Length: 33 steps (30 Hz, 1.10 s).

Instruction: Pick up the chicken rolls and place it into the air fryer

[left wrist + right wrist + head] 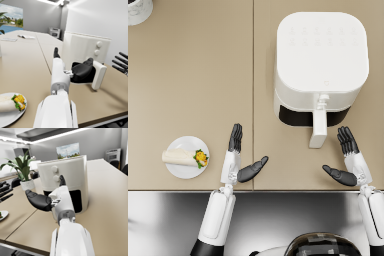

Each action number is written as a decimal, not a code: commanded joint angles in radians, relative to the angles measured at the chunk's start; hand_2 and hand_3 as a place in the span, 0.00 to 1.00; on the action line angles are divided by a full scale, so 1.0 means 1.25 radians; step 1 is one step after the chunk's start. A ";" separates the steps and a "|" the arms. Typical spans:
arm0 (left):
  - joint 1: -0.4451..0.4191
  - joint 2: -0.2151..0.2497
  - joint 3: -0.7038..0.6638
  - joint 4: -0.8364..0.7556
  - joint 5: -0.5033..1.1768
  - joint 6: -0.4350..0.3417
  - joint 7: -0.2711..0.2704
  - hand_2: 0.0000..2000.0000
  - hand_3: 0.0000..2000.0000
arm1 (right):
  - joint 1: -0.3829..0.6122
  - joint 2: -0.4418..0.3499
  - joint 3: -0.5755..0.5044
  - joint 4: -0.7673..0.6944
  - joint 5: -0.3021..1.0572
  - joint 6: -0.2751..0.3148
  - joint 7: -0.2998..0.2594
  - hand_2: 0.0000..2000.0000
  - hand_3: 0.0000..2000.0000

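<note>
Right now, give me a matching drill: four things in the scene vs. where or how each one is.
Things:
1. roll
2. air fryer
3. left robot hand
4. pot

Places/states:
A. far left corner of the table
B. open, between plate and fryer
C. lying on the plate
D. far right of the table, drawer closed

Pairs: 1-C, 2-D, 3-B, 4-A
</note>
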 commanded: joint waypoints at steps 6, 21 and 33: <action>0.000 0.000 0.000 0.000 0.000 0.000 0.000 0.00 0.00 | 0.000 0.000 0.000 0.000 0.000 0.000 0.000 0.00 0.00; 0.000 0.000 0.000 0.000 0.000 0.000 0.000 0.00 0.00 | 0.000 0.000 0.000 0.000 0.000 0.000 0.000 0.00 0.00; 0.000 0.000 0.000 0.000 0.000 0.000 0.000 0.00 0.00 | 0.000 0.000 0.000 0.000 0.000 0.000 0.000 0.00 0.00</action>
